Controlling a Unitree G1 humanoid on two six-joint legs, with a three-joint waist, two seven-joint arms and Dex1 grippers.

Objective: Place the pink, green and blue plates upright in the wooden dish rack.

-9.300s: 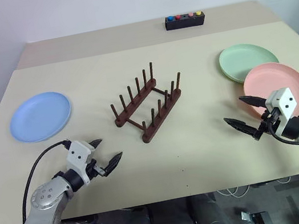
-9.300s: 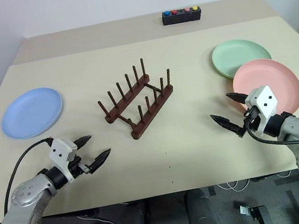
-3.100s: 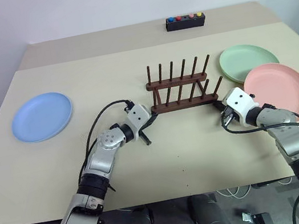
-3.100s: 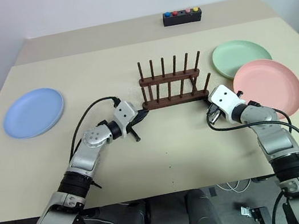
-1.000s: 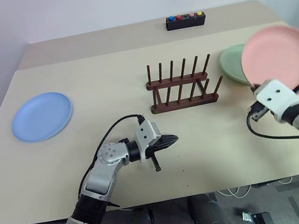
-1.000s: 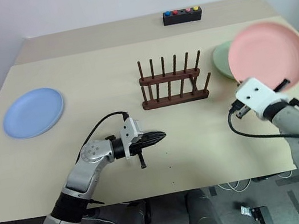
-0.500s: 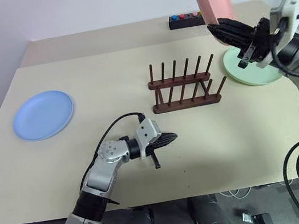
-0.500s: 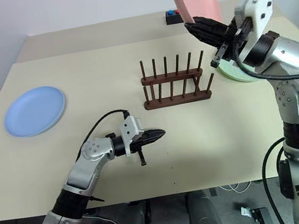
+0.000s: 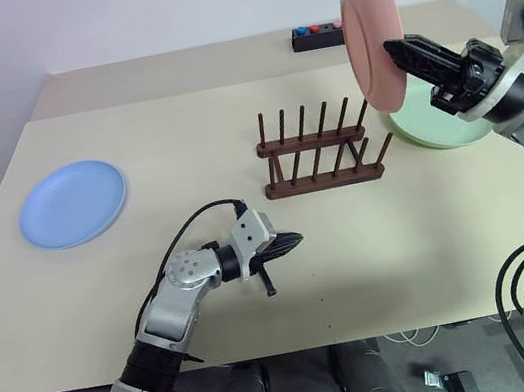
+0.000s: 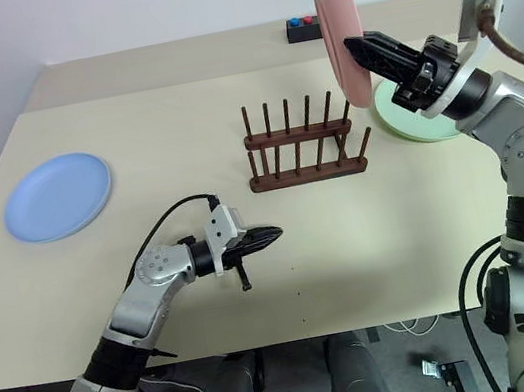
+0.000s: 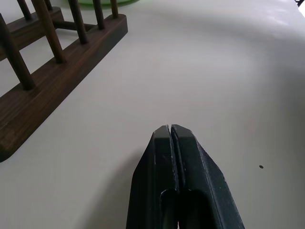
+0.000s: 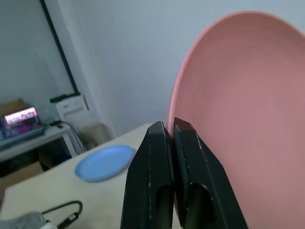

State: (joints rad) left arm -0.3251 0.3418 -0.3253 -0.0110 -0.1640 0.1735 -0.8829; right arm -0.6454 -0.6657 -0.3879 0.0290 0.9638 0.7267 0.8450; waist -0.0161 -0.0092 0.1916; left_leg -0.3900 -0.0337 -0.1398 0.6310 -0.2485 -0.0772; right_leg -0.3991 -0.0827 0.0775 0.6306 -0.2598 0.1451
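Three plates to rack; none is in yet. Your right end effector (image 9: 397, 51) pinches the pink plate (image 9: 372, 29) by its rim, on edge in the air above the wooden dish rack's (image 9: 319, 150) right end. Green plate (image 9: 442, 121) lies flat on the worktop (image 9: 420, 229) right of the rack, blue plate (image 9: 72, 203) flat far left. Left end effector (image 9: 291, 243) is pressed together, empty, low in front of the rack. Plates look light, stiff, smooth plastic; likely slippery, so grip the rim squarely. No readable writing or labels.
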